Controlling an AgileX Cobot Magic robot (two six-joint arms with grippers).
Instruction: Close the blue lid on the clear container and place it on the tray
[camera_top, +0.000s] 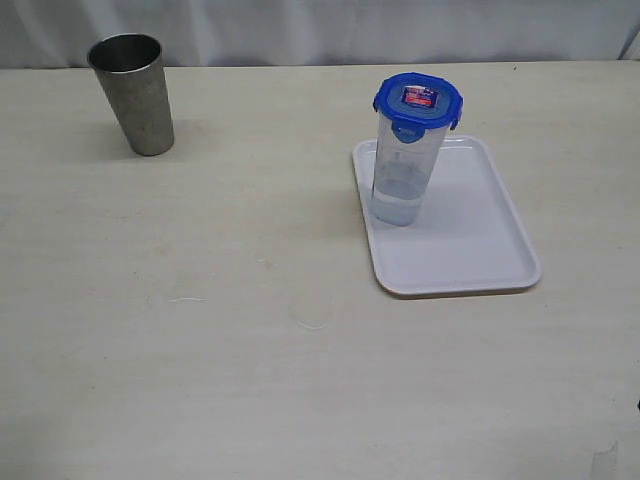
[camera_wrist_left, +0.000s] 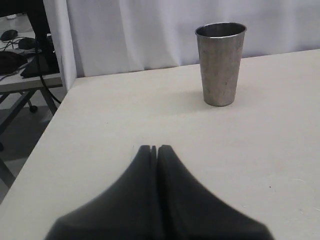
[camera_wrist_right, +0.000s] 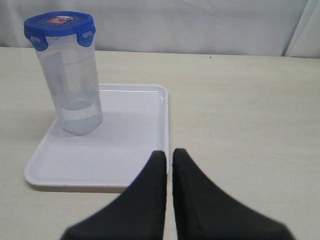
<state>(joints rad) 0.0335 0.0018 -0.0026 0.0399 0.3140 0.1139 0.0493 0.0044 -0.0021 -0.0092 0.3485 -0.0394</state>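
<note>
The clear container (camera_top: 405, 170) stands upright on the white tray (camera_top: 480, 250), near the tray's back left corner. The blue lid (camera_top: 419, 100) sits on top of it with its flaps folded down and the red-and-white sticker facing up. In the right wrist view the container (camera_wrist_right: 75, 85), its lid (camera_wrist_right: 59, 23) and the tray (camera_wrist_right: 130, 145) lie ahead of my right gripper (camera_wrist_right: 170, 152), which is shut and empty, a good way back from the container. My left gripper (camera_wrist_left: 156, 147) is shut and empty over bare table. Neither gripper shows in the exterior view.
A grey steel cup (camera_top: 133, 93) stands upright at the back left of the table, well ahead of the left gripper as the cup (camera_wrist_left: 220, 62). The table's edge (camera_wrist_left: 42, 135) runs beside that gripper, with a desk and cables beyond it.
</note>
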